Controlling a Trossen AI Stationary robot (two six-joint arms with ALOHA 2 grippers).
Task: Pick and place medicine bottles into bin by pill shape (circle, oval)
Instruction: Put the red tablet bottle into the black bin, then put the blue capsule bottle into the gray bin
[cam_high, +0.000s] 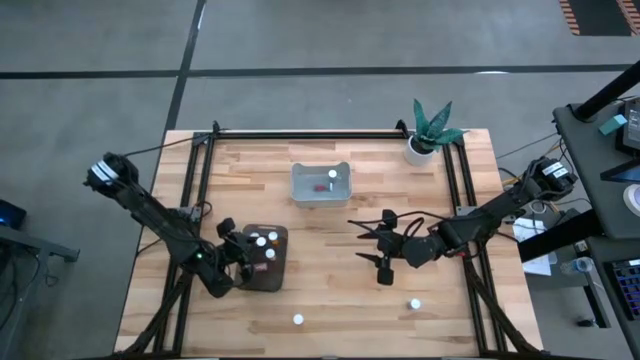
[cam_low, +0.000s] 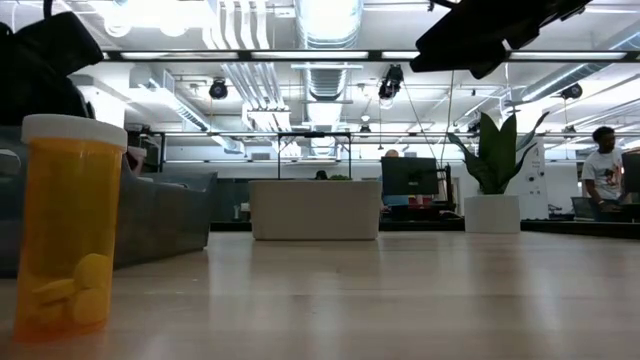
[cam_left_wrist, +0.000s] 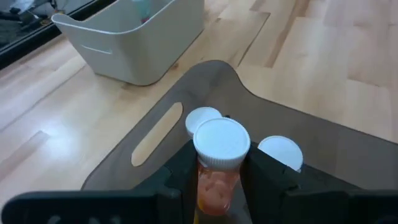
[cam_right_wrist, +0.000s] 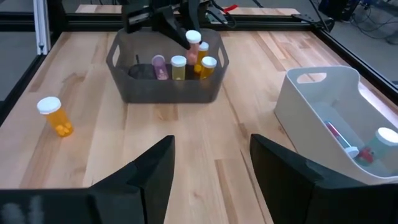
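The left gripper (cam_left_wrist: 219, 186) holds a white-capped pink bottle (cam_left_wrist: 217, 165) upright just above the dark bin (cam_high: 266, 256), capped bottles (cam_left_wrist: 281, 151) standing beneath it, while the right gripper (cam_right_wrist: 211, 168) hangs partly open over the surface (cam_high: 330, 285), the white bin (cam_right_wrist: 336, 118) ahead of it.

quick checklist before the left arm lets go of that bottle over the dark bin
1. Left gripper shut on the held bottle: ok, fingers clamp its pink body.
2. Held bottle over the dark bin: ok, the bin's rim lies below it.
3. Drop spot free: cannot tell, white-capped bottles already crowd the bin.
4. Pill shape matches this bin: cannot tell.
5. Right gripper clear of the drop: ok, open over bare table.
6. Loose bottles left: not ok, two on the table.
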